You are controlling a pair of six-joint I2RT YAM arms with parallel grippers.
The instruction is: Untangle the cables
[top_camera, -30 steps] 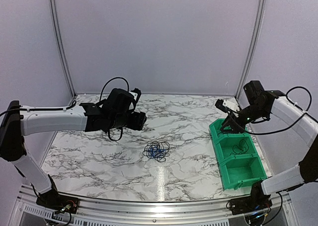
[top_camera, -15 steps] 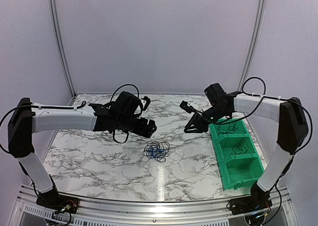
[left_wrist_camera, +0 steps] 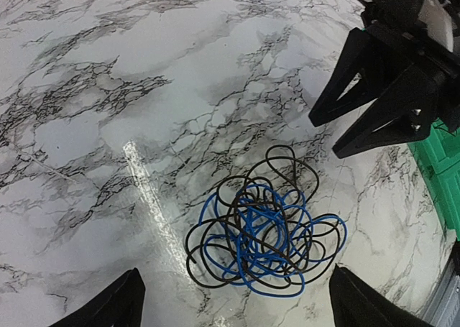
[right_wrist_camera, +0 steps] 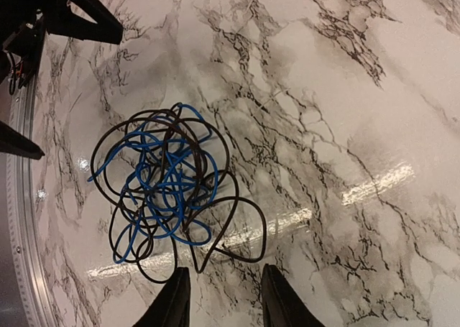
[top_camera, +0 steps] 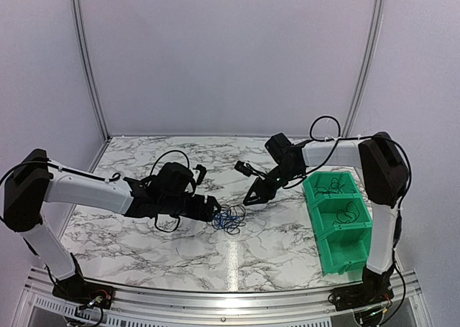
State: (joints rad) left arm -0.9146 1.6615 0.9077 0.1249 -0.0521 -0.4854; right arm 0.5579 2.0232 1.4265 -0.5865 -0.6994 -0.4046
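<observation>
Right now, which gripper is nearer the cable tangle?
Left, narrowly. The left gripper sits open at the left edge of the tangle; the right gripper hangs open just beyond its far-right side, apart.

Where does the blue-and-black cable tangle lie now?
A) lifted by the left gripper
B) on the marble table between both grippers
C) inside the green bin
B: the cable tangle rests on the table, with the open left gripper and right gripper flanking it.
</observation>
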